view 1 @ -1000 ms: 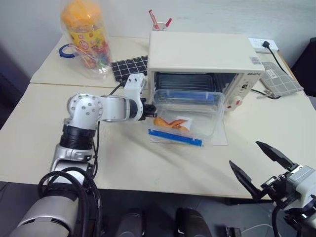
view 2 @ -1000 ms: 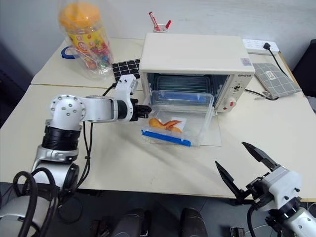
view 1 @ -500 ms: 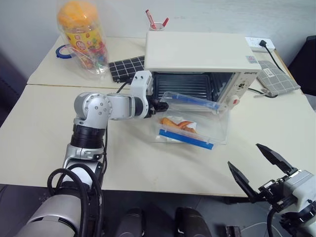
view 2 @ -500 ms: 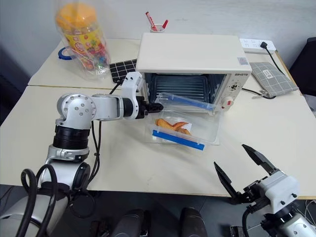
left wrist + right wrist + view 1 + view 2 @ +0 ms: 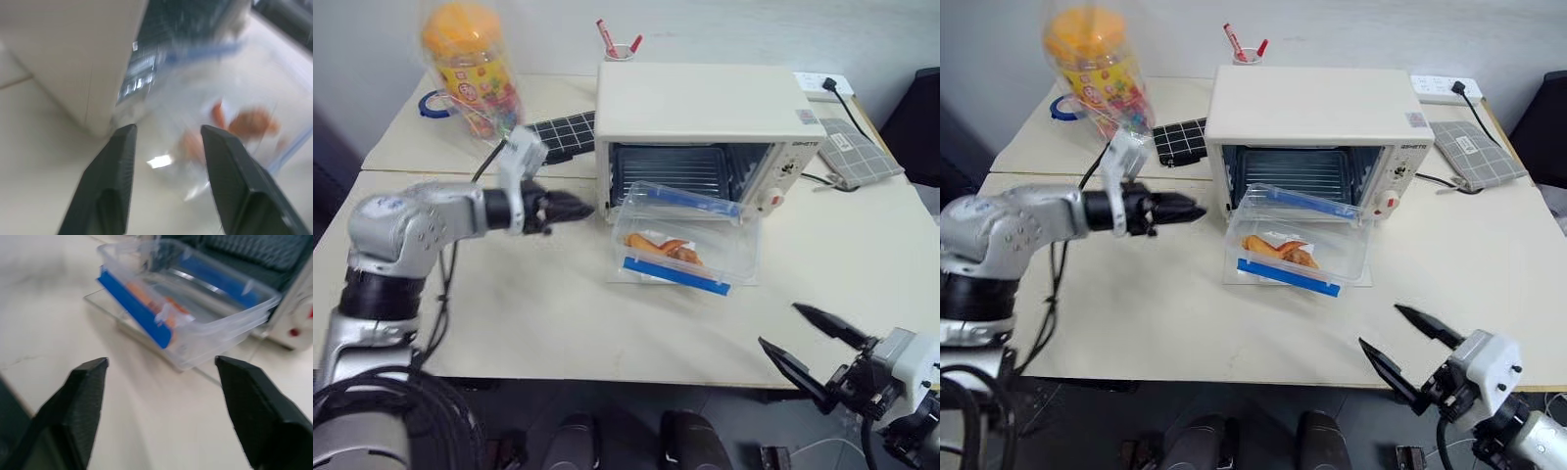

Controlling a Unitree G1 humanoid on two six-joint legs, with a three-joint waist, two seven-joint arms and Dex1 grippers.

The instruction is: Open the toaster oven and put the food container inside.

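— Both claws hold nothing; left gripper [image 5: 576, 207], jaws parted, has backed off the clear blue-clipped food container [image 5: 683, 245].
— Right gripper [image 5: 811, 343] gapes; container rests on the cream boxy toaster oven [image 5: 700, 108] door; push it in next.

Food container [image 5: 683, 245] before toaster oven [image 5: 703, 113]
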